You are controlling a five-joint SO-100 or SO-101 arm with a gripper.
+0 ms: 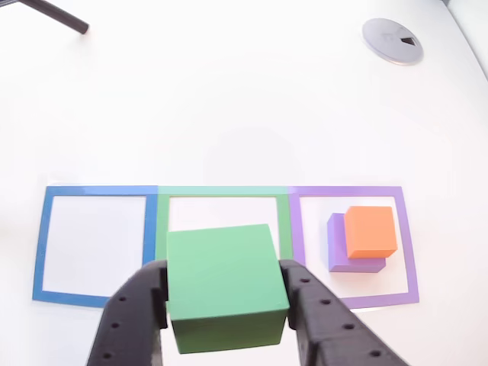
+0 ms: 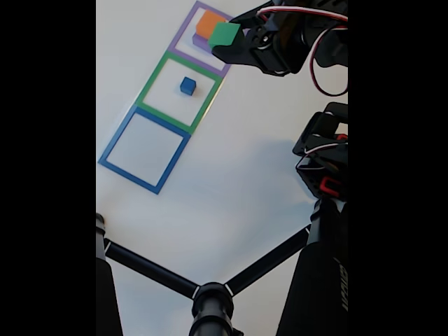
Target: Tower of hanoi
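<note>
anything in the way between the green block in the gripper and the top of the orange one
Nothing visible does. The gripper holds the green block in the air, the orange block has a bare top, and the blue cube sits apart in the green outline.

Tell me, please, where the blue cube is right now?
In the fixed view, the blue cube sits inside the green square outline, the middle one of three.

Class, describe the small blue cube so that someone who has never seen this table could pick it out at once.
In the fixed view, find the row of three flat square outlines on the white table: purple, green, blue. The blue cube sits alone inside the middle, green outline. It is the smallest block, and unlike the green block in the hand, nothing touches it.
</note>
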